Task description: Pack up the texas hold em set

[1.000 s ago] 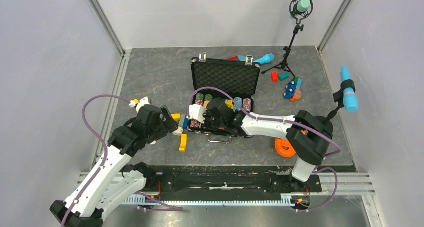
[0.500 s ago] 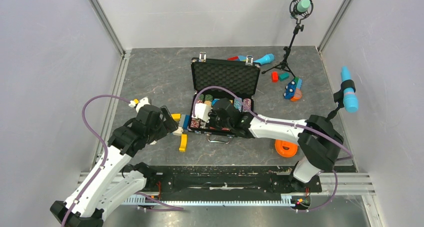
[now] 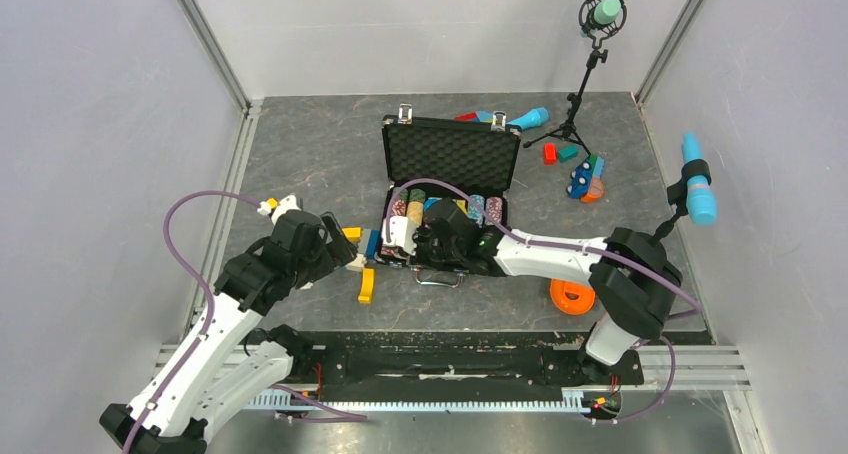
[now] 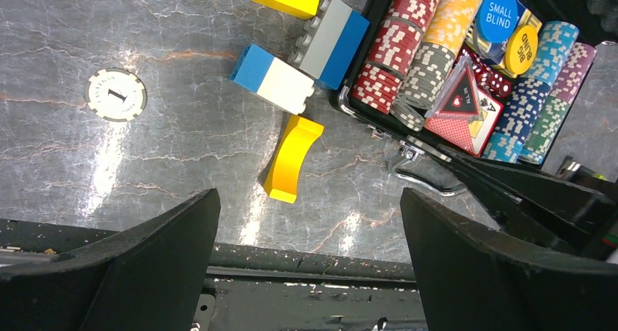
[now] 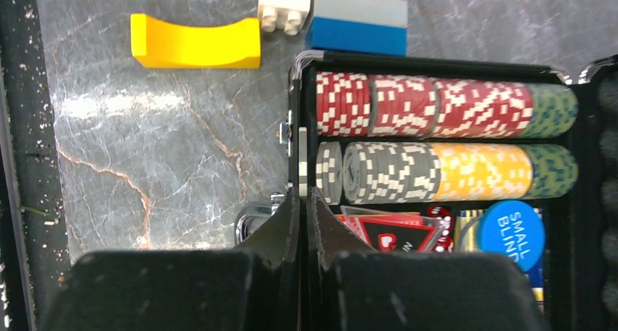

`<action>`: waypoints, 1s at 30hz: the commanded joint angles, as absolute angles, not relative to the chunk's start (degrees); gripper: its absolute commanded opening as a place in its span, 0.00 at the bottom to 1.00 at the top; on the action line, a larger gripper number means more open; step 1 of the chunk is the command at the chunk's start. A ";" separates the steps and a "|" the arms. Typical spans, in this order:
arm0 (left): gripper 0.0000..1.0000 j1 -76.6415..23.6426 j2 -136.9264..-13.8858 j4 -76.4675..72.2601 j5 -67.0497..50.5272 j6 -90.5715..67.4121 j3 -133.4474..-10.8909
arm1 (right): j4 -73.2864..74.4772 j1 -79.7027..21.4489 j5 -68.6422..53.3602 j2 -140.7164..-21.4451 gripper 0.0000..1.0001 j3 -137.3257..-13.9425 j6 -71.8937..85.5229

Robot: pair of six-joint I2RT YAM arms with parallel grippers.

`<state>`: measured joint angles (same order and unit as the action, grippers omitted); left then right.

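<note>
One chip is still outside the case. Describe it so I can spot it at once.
Start at the open black briefcase and go left past the blue-and-white block. In the left wrist view the chip lies flat on the grey table: white, round, marked 1, while its neighbours are coloured blocks.

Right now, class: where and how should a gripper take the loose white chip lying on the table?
Probably by its rim, from straight above: the white chip lies flat on the table, so only opposite edges offer the jaws purchase.

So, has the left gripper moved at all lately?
No. The left gripper sits at the same spot by the yellow block as before.
</note>
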<state>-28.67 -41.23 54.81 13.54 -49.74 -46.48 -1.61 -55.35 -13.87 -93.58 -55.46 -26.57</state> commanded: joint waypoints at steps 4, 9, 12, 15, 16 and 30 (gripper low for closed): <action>1.00 -28.40 -40.52 55.11 13.80 -47.68 -46.50 | -1.14 -55.37 -13.41 -95.56 0.00 -57.46 -26.28; 1.00 -28.41 -40.14 55.36 14.16 -47.73 -46.23 | -1.14 -55.37 -11.18 -96.10 0.00 -57.82 -26.33; 1.00 -28.44 -40.17 55.42 14.24 -47.64 -46.32 | -1.22 -55.37 -10.17 -96.27 0.00 -57.90 -26.28; 1.00 -28.39 -40.17 55.37 14.26 -47.66 -46.32 | -1.40 -55.37 -9.14 -96.19 0.00 -57.92 -26.27; 1.00 -28.39 -40.19 55.37 14.24 -47.75 -46.32 | -1.41 -55.37 -8.97 -96.16 0.00 -57.91 -26.28; 1.00 -28.35 -39.73 55.46 14.33 -47.71 -45.71 | -1.32 -55.37 -6.50 -97.68 0.00 -58.25 -27.60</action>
